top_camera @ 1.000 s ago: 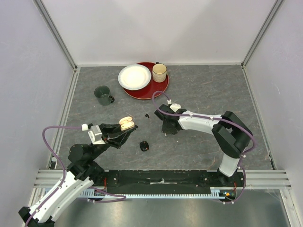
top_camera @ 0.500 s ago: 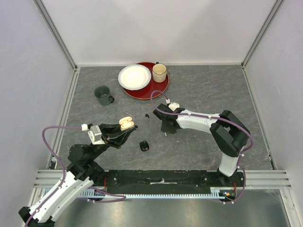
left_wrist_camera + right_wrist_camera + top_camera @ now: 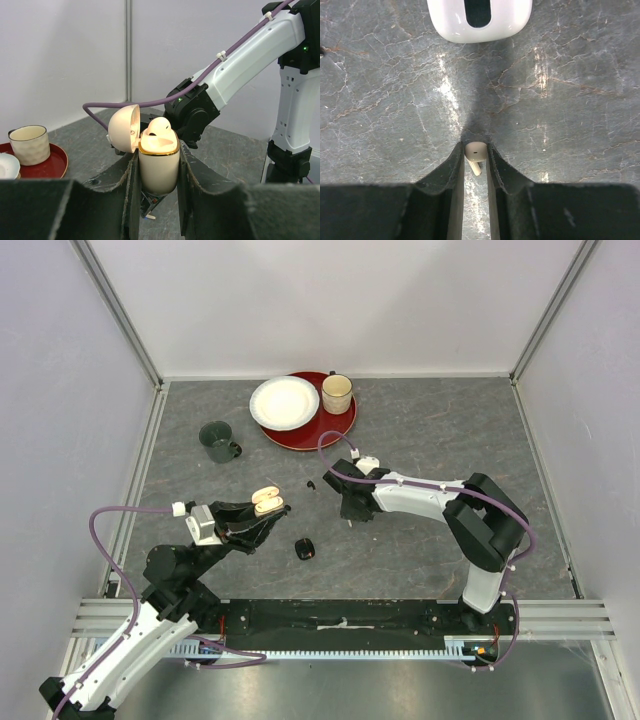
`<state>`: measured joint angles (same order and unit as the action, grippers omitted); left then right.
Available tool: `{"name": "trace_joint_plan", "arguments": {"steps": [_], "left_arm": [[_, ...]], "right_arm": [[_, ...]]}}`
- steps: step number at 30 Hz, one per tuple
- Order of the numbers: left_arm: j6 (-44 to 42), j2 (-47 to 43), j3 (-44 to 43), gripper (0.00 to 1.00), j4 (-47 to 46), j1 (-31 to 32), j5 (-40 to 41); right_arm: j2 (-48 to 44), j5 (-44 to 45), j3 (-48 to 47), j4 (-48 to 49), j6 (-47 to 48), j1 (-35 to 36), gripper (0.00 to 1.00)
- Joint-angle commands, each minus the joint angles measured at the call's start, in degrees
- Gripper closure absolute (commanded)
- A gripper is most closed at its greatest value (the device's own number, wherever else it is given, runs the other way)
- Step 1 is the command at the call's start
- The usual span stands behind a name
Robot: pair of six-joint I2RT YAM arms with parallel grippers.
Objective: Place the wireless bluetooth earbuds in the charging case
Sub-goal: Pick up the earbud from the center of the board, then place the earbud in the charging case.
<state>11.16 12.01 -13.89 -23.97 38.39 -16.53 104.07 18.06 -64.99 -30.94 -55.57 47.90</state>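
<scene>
My right pincer (image 3: 475,146) is closed on a pinkish-beige earbud (image 3: 473,151), pinched by its head at the very fingertips with the stem hanging loose below. I cannot tell whether it is clear of the bench (image 3: 420,430). My left pincer (image 3: 158,155) is clamped round the beige charging case (image 3: 159,167), holding it upright. Its lid (image 3: 124,127) is tipped open to one side, and a second earbud (image 3: 159,126) is already seated in it.

I think the weak point is my hold on the bud. So little of it sits between the tips that it could swivel or squirt out when I turn my wrist. If it arrives crooked, the stem will miss the free socket and catch on the gold rim. The seated bud crowds that opening, so a careless push may knock it out. Pressing down hard could also tilt the case in my left pincer, or nudge the lid shut. My two wrists must come close together, so a collision between them is possible.

The bench is grey, veined and glossy, with bright glare patches. I expect a dropped bud would skid on it and be hard to spot. A black earbud (image 3: 311,485) and a black case (image 3: 305,549) lie near my pincers. Well behind them are a dark green mug (image 3: 218,440) and a red tray (image 3: 345,425) with a white plate (image 3: 284,402) and a beige cup (image 3: 337,393). Pale walls on metal framing close in three sides.
</scene>
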Motion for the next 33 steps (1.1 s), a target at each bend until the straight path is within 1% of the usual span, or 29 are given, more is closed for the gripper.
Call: {"name": "trace_joint_plan", "arguments": {"steps": [1, 3, 6, 8, 9, 13, 16, 18, 22, 23, 25, 26, 28, 30, 31, 33], "left_arm": [[0.53, 0.21, -0.96, 0.98, -2.31, 0.02, 0.63], [0.62, 0.21, -1.05, 0.98, -2.31, 0.02, 0.89], [0.62, 0.56, -1.05, 0.98, -2.49, 0.02, 0.80], [0.62, 0.73, -1.05, 0.98, -2.66, 0.10, 0.72], [0.71, 0.99, -0.96, 0.98, -2.93, 0.02, 0.80], [0.97, 1.79, -0.96, 0.98, -3.81, 0.02, 0.80], [1.32, 2.31, -0.79, 0.98, -4.86, 0.02, 0.98], [1.76, 2.75, -0.53, 0.98, -5.47, 0.02, 1.15], [2.03, 3.90, -0.52, 0.98, -7.14, 0.10, 0.89], [2.03, 4.42, -0.52, 0.98, -7.50, 0.10, 0.80], [2.20, 5.04, -0.35, 0.98, -8.11, 0.10, 0.80], [2.20, 5.56, -0.26, 0.98, -8.90, 0.02, 0.72], [2.38, 6.01, -0.17, 0.98, -9.60, 0.02, 0.54], [2.47, 6.62, 0.00, 0.98, -10.66, 0.10, 0.45], [2.38, 6.80, 0.09, 0.98, -10.92, 0.02, 0.36], [2.20, 7.24, 0.09, 0.98, -11.28, 0.02, 0.10]], "right_arm": [[-3.16, 3.03, 1.00, 0.61, -0.59, 0.26, 0.97], [-5.27, 3.20, 2.58, 3.07, -1.03, 0.18, 0.98], [-12.20, 4.61, 5.48, 6.84, -2.61, 0.70, 1.00], [-15.64, 6.71, 8.46, 10.79, -3.31, 1.14, 1.00], [-19.05, 7.76, 9.52, 12.12, -4.10, 1.75, 1.00], [-27.76, 11.28, 14.18, 18.71, -5.07, 2.99, 1.00], [-34.71, 15.06, 18.30, 24.86, -4.11, 4.74, 1.00], [-39.27, 17.61, 19.46, 29.95, -3.23, 6.14, 1.00], [-44.30, 21.22, 20.96, 38.30, 1.86, 9.14, 1.00], [-45.09, 21.48, 21.83, 43.11, 5.09, 9.92, 1.00], [-46.94, 21.22, 23.23, 47.97, 7.48, 11.68, 1.00], [-47.38, 20.53, 23.94, 53.99, 11.15, 12.39, 1.00], [-48.17, 18.34, 25.08, 61.39, 13.46, 13.88, 1.00], [-48.17, 16.23, 25.26, 65.11, 16.00, 14.76, 1.00], [-48.09, 13.78, 25.44, 68.96, 17.15, 15.11, 1.00], [-47.65, 12.09, 25.35, 72.14, 20.48, 16.60, 1.00]]}}
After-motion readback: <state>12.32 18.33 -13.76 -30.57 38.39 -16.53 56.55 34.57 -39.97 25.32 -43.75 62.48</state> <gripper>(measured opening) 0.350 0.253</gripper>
